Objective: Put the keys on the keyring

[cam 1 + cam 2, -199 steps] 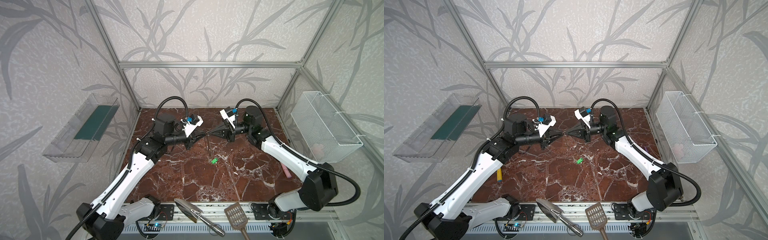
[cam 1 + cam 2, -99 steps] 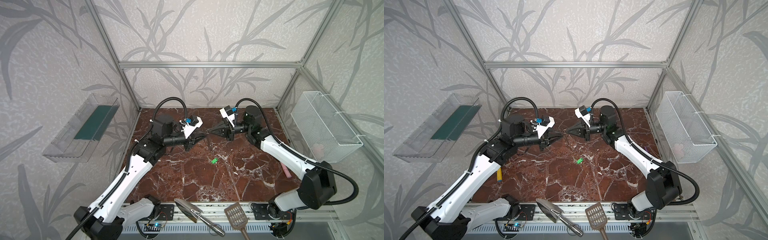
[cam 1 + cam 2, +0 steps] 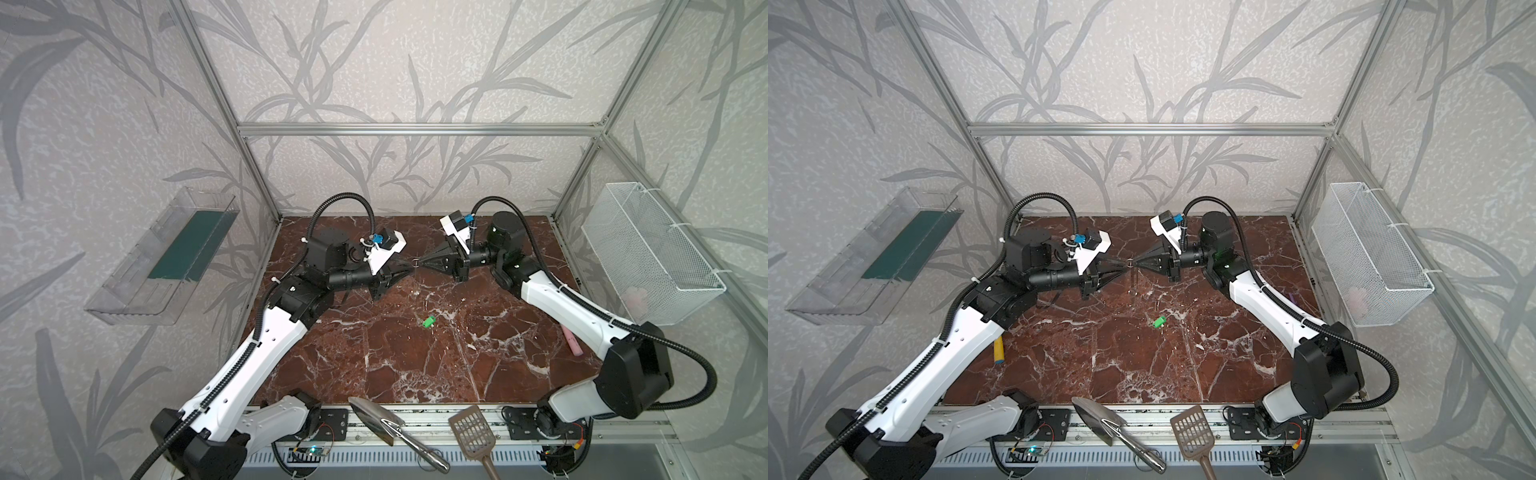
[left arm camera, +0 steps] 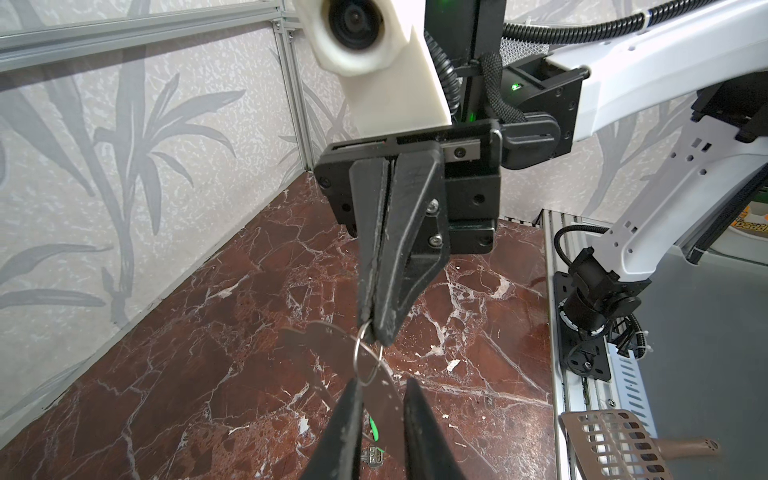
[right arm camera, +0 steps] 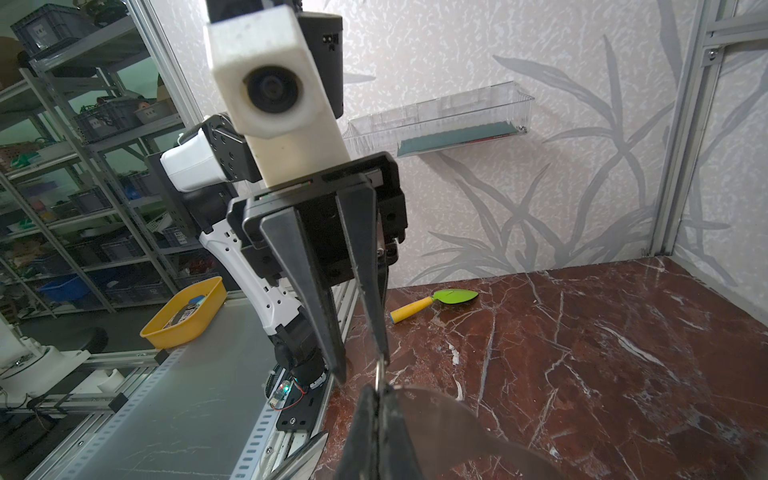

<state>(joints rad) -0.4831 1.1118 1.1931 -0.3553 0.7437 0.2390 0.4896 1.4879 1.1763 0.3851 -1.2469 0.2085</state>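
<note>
Left wrist view shows you the right claw (image 4: 376, 328) clamped shut on the keyring (image 4: 356, 358), held in the air above the counter (image 3: 374, 353). Your left claw (image 4: 382, 388) stands parted, with one fingertip (image 4: 356, 384) touching the ring's opposite end. In both top views the keys (image 3: 429, 321) (image 3: 1159, 321) lie on the counter in front of the claws, apart from both. Their long axis runs diagonally, near-left to far-right. You cannot tell which end carries the blade.

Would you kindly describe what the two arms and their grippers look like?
The left arm and right arm have white shells, black joints and ribbed black hoses. The left gripper and right gripper have tapered black fingers under white camera housings.
</note>
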